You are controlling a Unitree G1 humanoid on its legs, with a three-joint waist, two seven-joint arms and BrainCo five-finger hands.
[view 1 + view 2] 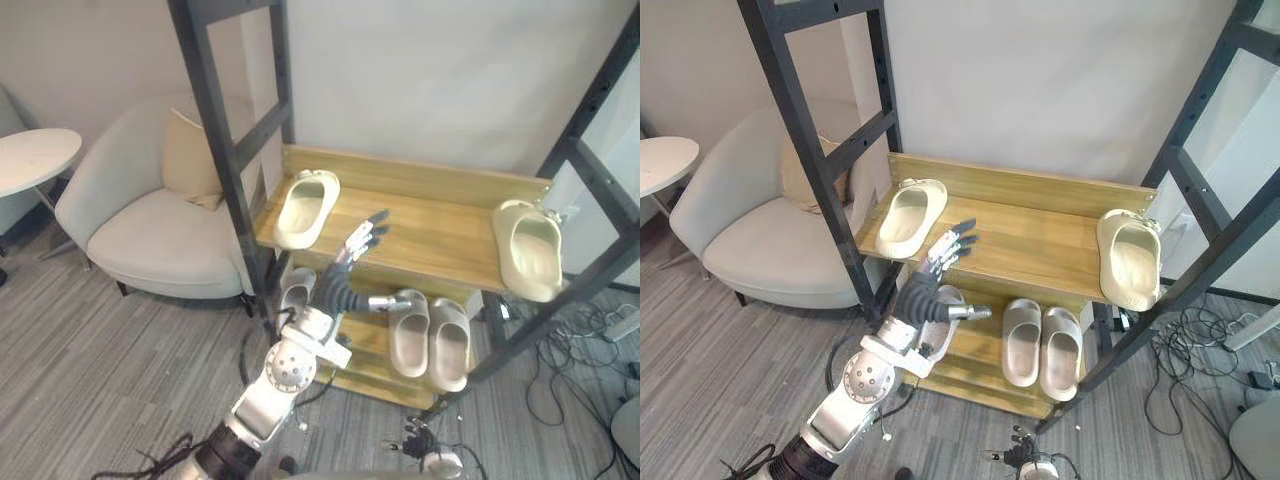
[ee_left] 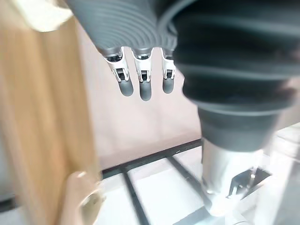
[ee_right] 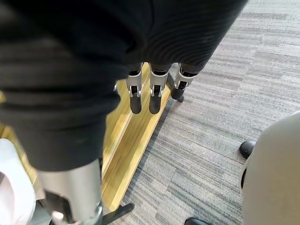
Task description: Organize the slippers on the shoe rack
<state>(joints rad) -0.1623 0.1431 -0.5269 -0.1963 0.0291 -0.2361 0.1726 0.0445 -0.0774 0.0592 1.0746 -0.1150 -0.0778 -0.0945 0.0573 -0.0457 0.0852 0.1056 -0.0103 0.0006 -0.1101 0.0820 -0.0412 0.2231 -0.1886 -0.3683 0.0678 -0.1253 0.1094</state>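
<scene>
The shoe rack [image 1: 430,235] has wooden shelves in a black frame. A cream slipper [image 1: 305,207] lies at the left of its upper shelf. Another cream slipper [image 1: 530,248] sits at the right end, over the front edge. On the lower shelf lies a beige pair [image 1: 430,340], with a pale slipper [image 1: 296,293] to the left, partly hidden by my arm. My left hand [image 1: 348,268] is open in front of the upper shelf, its fingers [image 2: 140,84] straight and touching nothing. My right hand [image 3: 152,91] is open, hanging beside the rack's bottom board.
A light armchair [image 1: 150,225] with a cushion stands left of the rack, and a round white table [image 1: 30,158] beyond it. Black frame posts [image 1: 215,130] rise at the rack's front corners. Cables [image 1: 590,350] lie on the grey carpet at the right.
</scene>
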